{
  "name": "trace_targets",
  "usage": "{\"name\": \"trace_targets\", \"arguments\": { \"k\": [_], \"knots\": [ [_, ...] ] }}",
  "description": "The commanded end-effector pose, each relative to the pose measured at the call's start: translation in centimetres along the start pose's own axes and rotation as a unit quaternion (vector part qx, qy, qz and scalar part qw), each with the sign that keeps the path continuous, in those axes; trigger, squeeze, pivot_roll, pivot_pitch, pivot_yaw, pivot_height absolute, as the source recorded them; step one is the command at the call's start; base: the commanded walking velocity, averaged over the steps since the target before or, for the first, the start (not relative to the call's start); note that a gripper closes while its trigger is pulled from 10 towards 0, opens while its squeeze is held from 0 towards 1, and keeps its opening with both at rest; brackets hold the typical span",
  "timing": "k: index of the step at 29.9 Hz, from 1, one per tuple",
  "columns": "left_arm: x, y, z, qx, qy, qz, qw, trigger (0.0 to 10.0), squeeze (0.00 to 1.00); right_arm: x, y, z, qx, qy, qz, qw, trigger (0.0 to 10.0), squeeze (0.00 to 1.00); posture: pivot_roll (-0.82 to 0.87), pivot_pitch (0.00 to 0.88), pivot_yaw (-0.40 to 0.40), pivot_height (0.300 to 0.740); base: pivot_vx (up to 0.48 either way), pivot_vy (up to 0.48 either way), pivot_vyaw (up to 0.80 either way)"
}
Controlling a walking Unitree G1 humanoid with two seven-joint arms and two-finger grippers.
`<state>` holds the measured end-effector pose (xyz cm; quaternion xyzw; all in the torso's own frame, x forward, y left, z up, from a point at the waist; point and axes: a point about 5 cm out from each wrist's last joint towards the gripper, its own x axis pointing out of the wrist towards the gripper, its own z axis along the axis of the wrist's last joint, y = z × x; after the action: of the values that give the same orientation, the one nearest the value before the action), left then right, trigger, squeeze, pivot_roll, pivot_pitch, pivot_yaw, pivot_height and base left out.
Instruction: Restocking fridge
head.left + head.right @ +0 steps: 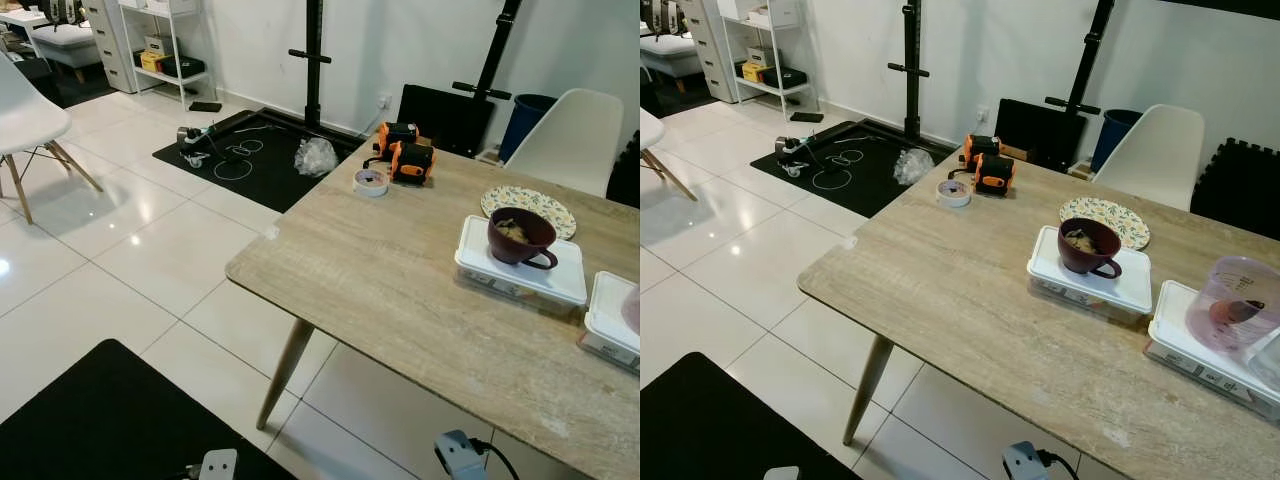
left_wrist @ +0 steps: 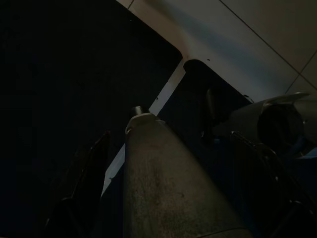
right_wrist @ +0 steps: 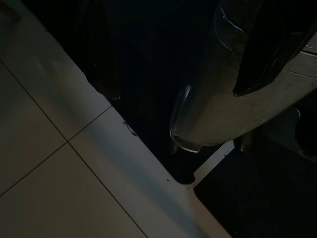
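where table ends, white-lidded container (image 1: 1090,272)

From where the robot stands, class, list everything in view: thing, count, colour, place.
Table: one, light wood, ahead of the robot.
Lidded container: two, white, right part of the table.
Mug: one, dark red, on the left container.
Plate: one, patterned yellow, behind the mug.
Measuring jug: one, clear purple, on the far-right container.
Tape roll: one, white, far table edge.
Orange devices: two, orange and black, beside the tape roll.
Chair: two, white, one behind the table, one at the left.
Bin: one, blue, by the wall.
Mat: one, black, on the floor, with cables.
Left tool: dark, hanging low.
Right tool: dark, hanging low.
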<state>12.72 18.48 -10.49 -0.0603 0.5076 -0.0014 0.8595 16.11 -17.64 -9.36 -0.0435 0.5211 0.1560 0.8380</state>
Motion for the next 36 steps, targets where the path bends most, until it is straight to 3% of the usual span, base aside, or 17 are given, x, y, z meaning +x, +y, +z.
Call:
{"name": "trace_targets", "arguments": {
  "k": [1,24,36],
  "knots": [
    [-0.03,-0.38,-0.58,0.004,0.009,-0.003,1.000,10.0,0.00,-0.06,-0.16,-0.12,0.007,-0.001,-0.004,1.000,10.0,0.00,-0.04,0.000,-0.049,0.740,-0.251,-0.244,0.00],
    [0.01,-0.58,-0.53,0.006,0.006,-0.004,1.000,10.0,0.00,-0.09,-0.28,-0.06,0.007,-0.002,-0.006,1.000,10.0,0.00,-0.04,0.000,-0.051,0.740,-0.261,-0.247,0.00],
    [-0.05,-0.23,-0.38,-0.004,0.001,-0.006,1.000,10.0,0.00,-0.07,-0.22,0.16,-0.010,-0.006,-0.002,1.000,10.0,0.00,-0.04,0.000,-0.050,0.740,0.000,-0.062,0.00]
  ]
}}
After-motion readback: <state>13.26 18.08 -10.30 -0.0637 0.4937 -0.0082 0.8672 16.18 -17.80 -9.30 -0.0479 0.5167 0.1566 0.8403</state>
